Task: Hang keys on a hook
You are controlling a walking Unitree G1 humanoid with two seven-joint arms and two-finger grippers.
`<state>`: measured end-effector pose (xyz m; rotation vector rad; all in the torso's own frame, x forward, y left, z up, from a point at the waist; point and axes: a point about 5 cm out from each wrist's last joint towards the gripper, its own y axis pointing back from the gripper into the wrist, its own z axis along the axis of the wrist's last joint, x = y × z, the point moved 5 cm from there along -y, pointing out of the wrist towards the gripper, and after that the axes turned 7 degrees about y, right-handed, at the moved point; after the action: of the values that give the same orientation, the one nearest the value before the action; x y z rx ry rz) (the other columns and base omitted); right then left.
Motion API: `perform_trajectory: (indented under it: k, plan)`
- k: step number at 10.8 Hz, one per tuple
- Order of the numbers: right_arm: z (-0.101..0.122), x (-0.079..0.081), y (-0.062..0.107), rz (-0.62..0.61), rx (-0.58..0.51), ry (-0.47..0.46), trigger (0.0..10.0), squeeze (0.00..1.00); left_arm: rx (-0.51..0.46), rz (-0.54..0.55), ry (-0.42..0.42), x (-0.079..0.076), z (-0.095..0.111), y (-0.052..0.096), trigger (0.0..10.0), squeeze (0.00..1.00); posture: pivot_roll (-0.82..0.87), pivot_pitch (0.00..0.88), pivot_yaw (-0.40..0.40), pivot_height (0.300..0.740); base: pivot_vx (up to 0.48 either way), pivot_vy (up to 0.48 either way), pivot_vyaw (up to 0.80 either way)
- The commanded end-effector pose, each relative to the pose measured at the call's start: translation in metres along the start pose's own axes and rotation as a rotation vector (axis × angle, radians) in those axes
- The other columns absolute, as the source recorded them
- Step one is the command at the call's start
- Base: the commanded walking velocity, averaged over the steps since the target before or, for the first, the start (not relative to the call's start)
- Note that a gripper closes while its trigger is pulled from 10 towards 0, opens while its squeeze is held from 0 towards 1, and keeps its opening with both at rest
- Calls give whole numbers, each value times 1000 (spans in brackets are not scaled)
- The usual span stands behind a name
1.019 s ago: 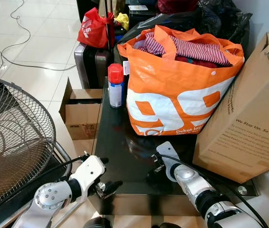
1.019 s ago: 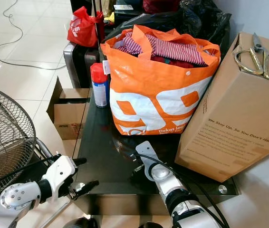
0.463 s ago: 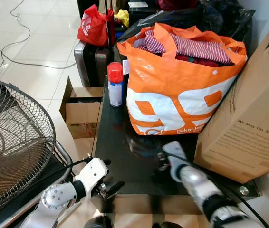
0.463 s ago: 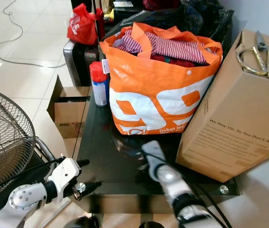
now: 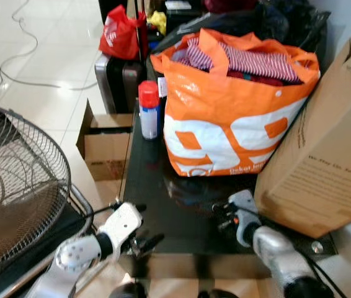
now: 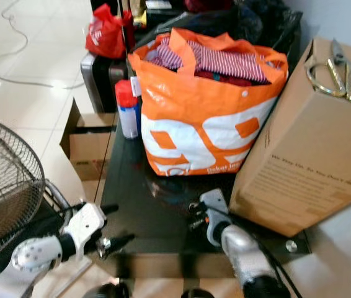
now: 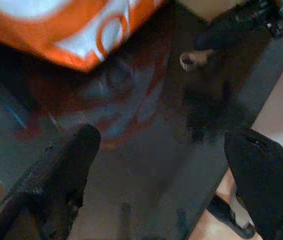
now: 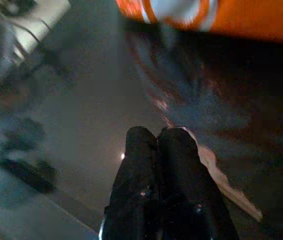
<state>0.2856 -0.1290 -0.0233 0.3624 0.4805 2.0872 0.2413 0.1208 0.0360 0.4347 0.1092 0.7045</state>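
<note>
The keys are held in the right gripper. The right gripper [image 6: 195, 214] hangs low over the near part of the black glass table [image 5: 154, 186], just in front of the orange shopping bag [image 5: 231, 118]. In the right wrist view its two fingers [image 8: 156, 145] are pressed together, and the keys are held between them. The left gripper [image 5: 146, 223] is at the table's near left corner. Its two fingers [image 7: 66, 170] are spread wide and hold nothing.

Three items stand on the table. The one orange shopping bag is full to the brim with clothes, a red-and-white striped garment [image 5: 256, 62] lying uppermost. One spray can with a red cap [image 5: 149, 110] stands upright just beside the bag, on its left. One large cardboard box [image 5: 324, 161] leans on the bag's right side, with one pair of scissors [image 6: 337, 71] lying on top.

Two cardboard boxes are counted in all. The second, a small open box [image 5: 106, 143], sits on the floor against the table's left edge, and its contents cannot be told. One wire-guarded fan [image 5: 14, 192] stands at near left. Behind the table are one dark suitcase [image 5: 116, 77], one red bag [image 5: 118, 36] and black plastic sacks [image 6: 256, 18]. One cable [image 5: 20, 74] trails over the tiled floor.
</note>
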Motion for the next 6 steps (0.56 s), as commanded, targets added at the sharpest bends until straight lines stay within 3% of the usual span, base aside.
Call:
perform_trajectory:
  k: [1,2,3,4,6]
  plan:
    - [9,-5,6,6,-37,-24,0,0,-25,8,-14,3,12,3,10000,0,-32,46,-28,740,0,0,0]
    - [12,-6,8,-4,-46,-16,0,0,-40,6,-22,2,21,3,10000,0,-36,38,-27,740,0,0,0]
    - [9,-8,7,-27,-15,42,1294,0,-48,3,-27,0,27,2,10000,0,-38,31,-28,740,0,0,0]
    - [-4,-21,2,-123,114,194,10000,1000,-59,-4,-36,-2,36,-1,10000,0,-37,30,-31,740,0,0,0]
    - [-4,-31,-2,-190,172,200,10000,1000,-50,-5,-37,-4,41,1,10000,0,-36,30,-31,740,0,0,0]
